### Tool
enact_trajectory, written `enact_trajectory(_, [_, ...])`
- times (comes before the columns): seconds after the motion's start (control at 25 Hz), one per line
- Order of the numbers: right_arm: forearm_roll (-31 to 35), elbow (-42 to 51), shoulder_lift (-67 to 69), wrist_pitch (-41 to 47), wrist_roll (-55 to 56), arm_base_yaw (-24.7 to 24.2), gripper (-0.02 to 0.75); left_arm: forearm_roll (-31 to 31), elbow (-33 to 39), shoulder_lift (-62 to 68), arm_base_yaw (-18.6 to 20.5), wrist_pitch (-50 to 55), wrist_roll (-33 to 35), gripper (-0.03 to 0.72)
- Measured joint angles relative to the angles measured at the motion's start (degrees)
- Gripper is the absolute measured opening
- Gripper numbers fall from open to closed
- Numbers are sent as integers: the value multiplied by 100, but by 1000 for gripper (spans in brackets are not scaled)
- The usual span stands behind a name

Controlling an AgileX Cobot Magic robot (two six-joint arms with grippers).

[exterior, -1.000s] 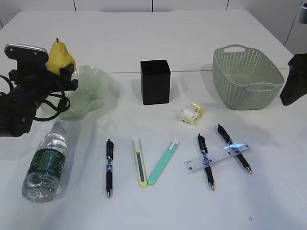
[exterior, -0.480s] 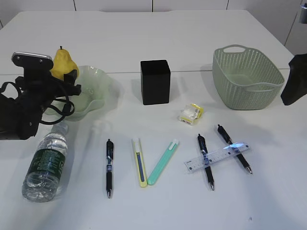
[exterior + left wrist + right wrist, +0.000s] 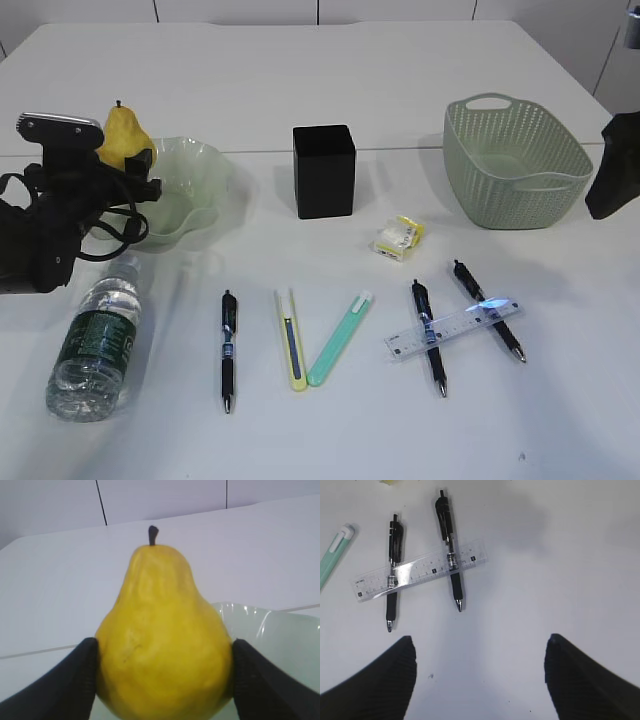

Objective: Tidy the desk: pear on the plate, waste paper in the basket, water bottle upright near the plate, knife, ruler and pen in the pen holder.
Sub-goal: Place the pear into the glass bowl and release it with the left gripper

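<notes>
left tool [image 3: 162, 680]: pinching pear [image 3: 162, 645] | right tool [image 3: 480, 680]: spread, partly in exterior view

White desk [image 3: 400, 90] carries: glass plate [image 3: 195, 195] far left, black pen holder [image 3: 324, 171] centre, green basket [image 3: 515, 165] right, paper wad [image 3: 398, 237], bottle [image 3: 95, 340] on its side, three pens, two slim knives, ruler [image 3: 452, 327] across two pens.

Pear [image 3: 162, 640] smooth, waxy; plate [image 3: 195, 190] translucent glass; pen holder [image 3: 324, 171] matt; ruler [image 3: 415, 571] clear glossy plastic.
</notes>
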Motion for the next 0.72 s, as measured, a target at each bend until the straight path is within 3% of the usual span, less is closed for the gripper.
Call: enact_trajectory(0.72, [0,0,0,-12,0,0,588,225,0,0,0,318,0,518])
